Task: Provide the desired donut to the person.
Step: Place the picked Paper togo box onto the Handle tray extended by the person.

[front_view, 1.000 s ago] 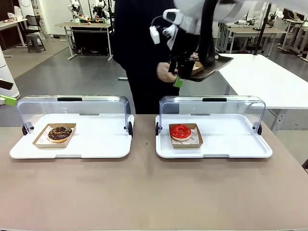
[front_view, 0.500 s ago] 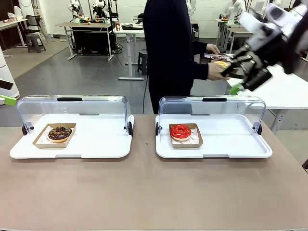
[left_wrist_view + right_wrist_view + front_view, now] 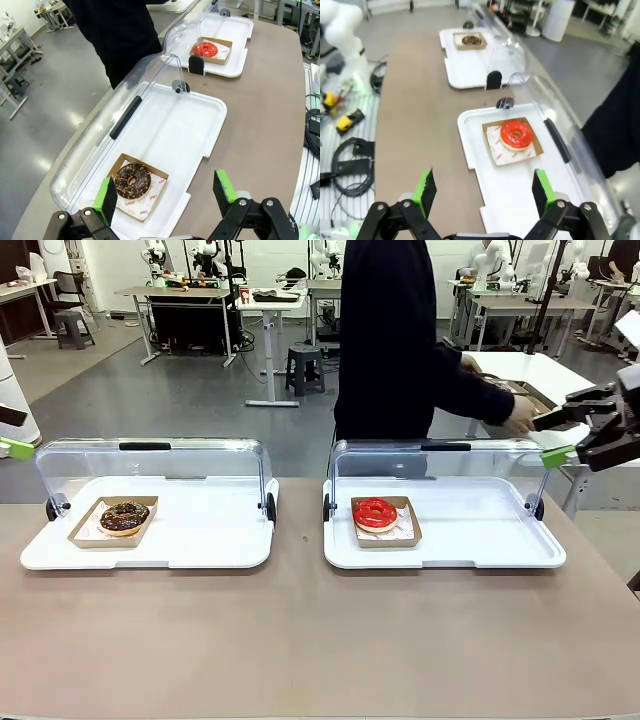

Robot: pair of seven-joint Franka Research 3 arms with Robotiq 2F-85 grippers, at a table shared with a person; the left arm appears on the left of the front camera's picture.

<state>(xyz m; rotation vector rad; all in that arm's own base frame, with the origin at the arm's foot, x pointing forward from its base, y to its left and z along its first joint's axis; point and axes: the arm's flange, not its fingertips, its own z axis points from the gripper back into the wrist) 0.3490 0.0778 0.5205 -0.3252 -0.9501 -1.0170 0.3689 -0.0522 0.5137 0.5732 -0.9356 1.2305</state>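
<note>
- Standing at the far edge of the tabletop (image 3: 320, 640), the person (image 3: 390, 340) in a black long-sleeved top is turned toward the right end, one hand (image 3: 520, 415) reaching out to a dark tray (image 3: 530, 398) on a white table behind.
- Toward the tabletop's far left corner sits the left white tray (image 3: 200, 540) with its clear lid (image 3: 150, 465) raised along the far side; the chocolate donut (image 3: 124, 517) with sprinkles lies on a brown cardboard square (image 3: 112, 523) at that tray's left end.
- Toward the far right corner sits the right white tray (image 3: 480, 535), its own clear lid (image 3: 440, 465) raised too; the red-glazed donut (image 3: 375, 513) lies on a cardboard square (image 3: 387, 522) at this tray's left end.
- The right gripper (image 3: 585, 435) hangs at the right edge of the front view, above the right tray's far right corner, just beside the person's hand; in the right wrist view its green-padded fingers (image 3: 425, 190) stand wide apart with nothing between them, above the red donut's tray.
- The left gripper (image 3: 165, 195) hovers over the near left end of the left tray; its fingers (image 3: 106, 197) are spread wide and hold nothing, the chocolate donut below and between them.
</note>
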